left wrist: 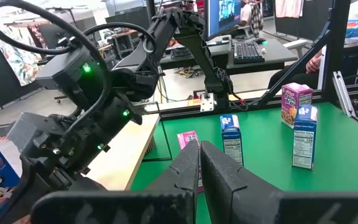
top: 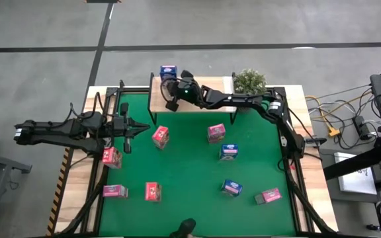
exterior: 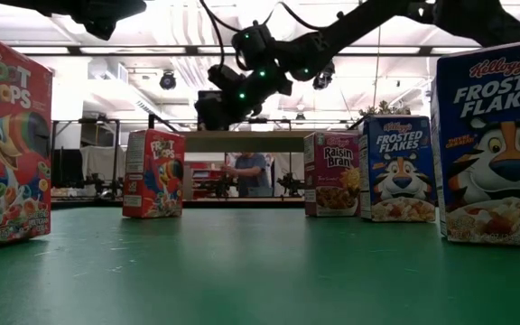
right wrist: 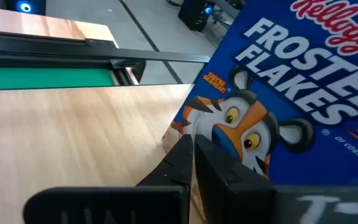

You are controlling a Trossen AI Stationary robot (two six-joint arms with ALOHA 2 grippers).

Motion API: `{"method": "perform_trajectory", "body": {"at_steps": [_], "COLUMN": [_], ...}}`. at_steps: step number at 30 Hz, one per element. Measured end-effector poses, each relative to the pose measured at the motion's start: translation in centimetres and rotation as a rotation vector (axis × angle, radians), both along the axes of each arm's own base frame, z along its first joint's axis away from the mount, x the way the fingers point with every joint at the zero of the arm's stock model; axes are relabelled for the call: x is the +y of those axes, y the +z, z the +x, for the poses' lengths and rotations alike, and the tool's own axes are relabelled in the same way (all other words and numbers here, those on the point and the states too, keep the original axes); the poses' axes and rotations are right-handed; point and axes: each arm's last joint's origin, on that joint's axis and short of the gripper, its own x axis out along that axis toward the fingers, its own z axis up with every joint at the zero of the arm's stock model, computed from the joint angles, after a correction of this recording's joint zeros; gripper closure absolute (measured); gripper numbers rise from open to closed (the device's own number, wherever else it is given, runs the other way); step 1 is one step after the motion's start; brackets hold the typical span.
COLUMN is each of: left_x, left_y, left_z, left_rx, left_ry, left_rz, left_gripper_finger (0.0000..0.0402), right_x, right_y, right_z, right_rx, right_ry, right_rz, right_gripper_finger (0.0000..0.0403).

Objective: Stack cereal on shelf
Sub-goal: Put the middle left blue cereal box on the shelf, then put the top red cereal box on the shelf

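In the overhead view, the right hand [top: 170, 89] reaches to the upper centre of the frame over the light wooden shelf board [top: 159, 102], just below a blue Frosted Flakes cereal box [top: 169, 71] that stands on the shelf's far edge. That hand's fingers are closed on nothing. Its wrist view alone shows how near it is: the closed dark fingers [right wrist: 188, 155] point at the box's printed tiger front [right wrist: 278, 93], with pale shelf wood [right wrist: 73, 124] beneath; whether they touch the box cannot be told.

The left hand [top: 129, 129] hangs at centre left over the green mat [top: 190, 172], fingers pressed together and empty, as its wrist view [left wrist: 199, 163] confirms.

From above, eight more small boxes lie scattered on the mat: pink ones [top: 161, 136] across the left and centre, two blue ones [top: 229, 152] right of centre, and another pink one farthest right. Only the low view gives their brands: Froot Loops [exterior: 153, 173], Raisin Bran [exterior: 334, 173] and Frosted Flakes [exterior: 401, 168]. It also shows a person [exterior: 251, 173] standing far behind the counter.
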Motion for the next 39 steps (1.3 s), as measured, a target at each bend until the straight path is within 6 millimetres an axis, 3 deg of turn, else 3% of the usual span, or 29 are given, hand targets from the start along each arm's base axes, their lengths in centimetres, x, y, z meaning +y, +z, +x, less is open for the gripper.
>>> {"method": "perform_trajectory", "body": {"at_steps": [7, 14, 20, 27, 34, 39], "left_x": [0.0, 0.0, 0.0, 0.0, 0.0, 0.0], "left_y": [0.0, -0.2, -0.2, -0.2, -0.3, -0.8], "left_z": [0.0, 0.0, 0.0, 0.0, 0.2, 0.6], "left_rx": [0.001, 0.017, 0.016, 0.017, 0.023, 0.060], "left_ry": [0.000, 0.001, 0.000, 0.001, 0.004, 0.013], "left_rz": [0.000, 0.001, 0.001, -0.004, -0.038, -0.113], "left_gripper_finger": [0.0402, 0.0402, 0.0402, 0.0402, 0.0402, 0.0402], "right_x": [0.5, 2.3, 5.2, 10.3, 15.9, 18.2], "right_y": [0.1, 0.8, 3.9, 6.7, 4.7, 2.7], "right_z": [-0.1, -1.0, -2.5, -4.4, -5.7, -7.8], "right_rx": [0.033, 0.161, 0.217, 0.232, 0.200, 0.158], "right_ry": [0.011, 0.034, 0.075, 0.159, 0.283, 0.341], "right_rz": [0.003, 0.067, 0.096, 0.120, 0.107, 0.088], "right_gripper_finger": [0.0394, 0.0394, 0.0394, 0.0394, 0.0394, 0.0394]}}
